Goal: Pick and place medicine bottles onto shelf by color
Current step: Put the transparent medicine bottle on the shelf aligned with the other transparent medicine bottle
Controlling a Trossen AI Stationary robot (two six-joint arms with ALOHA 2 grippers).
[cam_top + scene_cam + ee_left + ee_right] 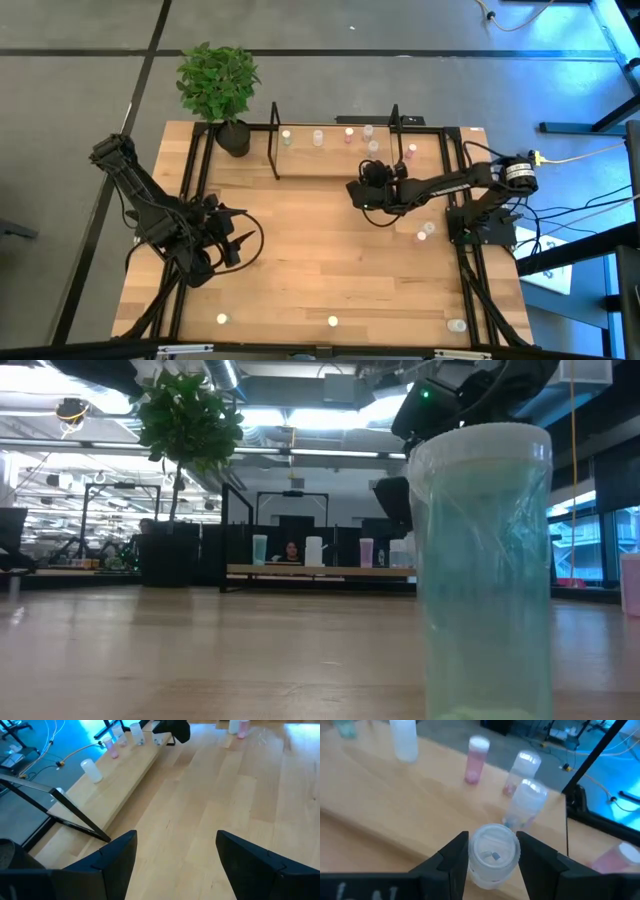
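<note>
Right wrist view: we see the right gripper (492, 851) clamped on a clear medicine bottle (492, 854) just in front of the shelf (395, 805).

From the high view we place this gripper (372, 186) at the shelf's (330, 160) front edge, toward its right half, where a white bottle (404, 739), a pink bottle (475, 759) and two clear bottles (525, 795) already stand along the board. More bottles (427, 231) lie scattered on the table (320, 270), a few near its front edge. We find the left gripper (232, 236) waiting over the table's left side, its fingers (117, 855) spread apart with nothing between them. A potted plant (220, 85) stands at the shelf's left end.
</note>
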